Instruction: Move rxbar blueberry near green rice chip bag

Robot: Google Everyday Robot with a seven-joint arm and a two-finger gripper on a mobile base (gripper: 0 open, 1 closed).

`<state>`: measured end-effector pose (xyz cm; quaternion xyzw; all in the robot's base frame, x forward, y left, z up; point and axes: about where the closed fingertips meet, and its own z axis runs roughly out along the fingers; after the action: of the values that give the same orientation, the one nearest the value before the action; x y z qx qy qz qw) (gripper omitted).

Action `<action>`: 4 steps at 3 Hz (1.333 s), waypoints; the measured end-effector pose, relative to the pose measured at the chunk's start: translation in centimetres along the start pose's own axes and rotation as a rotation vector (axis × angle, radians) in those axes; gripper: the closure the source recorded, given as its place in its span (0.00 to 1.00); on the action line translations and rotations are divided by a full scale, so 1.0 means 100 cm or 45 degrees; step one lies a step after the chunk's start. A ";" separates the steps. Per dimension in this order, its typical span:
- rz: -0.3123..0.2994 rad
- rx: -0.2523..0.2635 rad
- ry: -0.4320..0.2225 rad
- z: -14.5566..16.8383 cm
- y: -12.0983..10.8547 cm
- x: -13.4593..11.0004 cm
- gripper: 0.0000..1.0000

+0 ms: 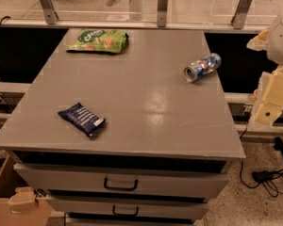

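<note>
**A:** Camera view. What marks the rxbar blueberry (81, 119)?

**B:** A small, flat, rectangular wrapper in dark navy. Rows of white lettering cross its face and there is a white patch at its right-hand end. The film looks smooth and faintly glossy. It lies flat and askew on the front-left part of the grey tabletop (146, 102), near the left edge, touching nothing.

**A:** And the green rice chip bag (98, 40)?

**B:** A larger flat bag of bright green crinkled film, with white logo lettering and orange-tan chip pictures. It lies at the far-left corner of the tabletop, well apart from the bar, with bare surface between them.

**A:** Other items on the surface?

**B:** A crushed can (202, 67) of dented silver-and-blue metal lies on its side near the far-right edge, one round end facing front-left. The tabletop is a matte grey slab with a dull sheen at its centre. Below it are pale drawers (61, 175) with dark loop handles (120, 185).

**A:** Where is the gripper (272, 98)?

**B:** At the right edge of the view, beyond the tabletop's right side, seen as cream-coloured blocky parts. It touches none of the objects on the surface. It is released.

**A:** Surroundings?

**B:** A cardboard box (9, 201) stands at lower left. A black cable (269, 178) lies on the speckled floor (254, 206) at lower right.
</note>
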<state>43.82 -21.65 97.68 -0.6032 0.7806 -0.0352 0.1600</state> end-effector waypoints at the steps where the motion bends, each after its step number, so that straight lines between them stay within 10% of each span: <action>1: 0.000 0.000 0.000 0.000 0.000 0.000 0.00; 3: -0.134 -0.084 -0.309 0.046 -0.012 -0.153 0.00; 4: -0.134 -0.084 -0.309 0.046 -0.012 -0.153 0.00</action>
<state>49.63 -6.76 96.80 -0.6479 0.7236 0.0554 0.2314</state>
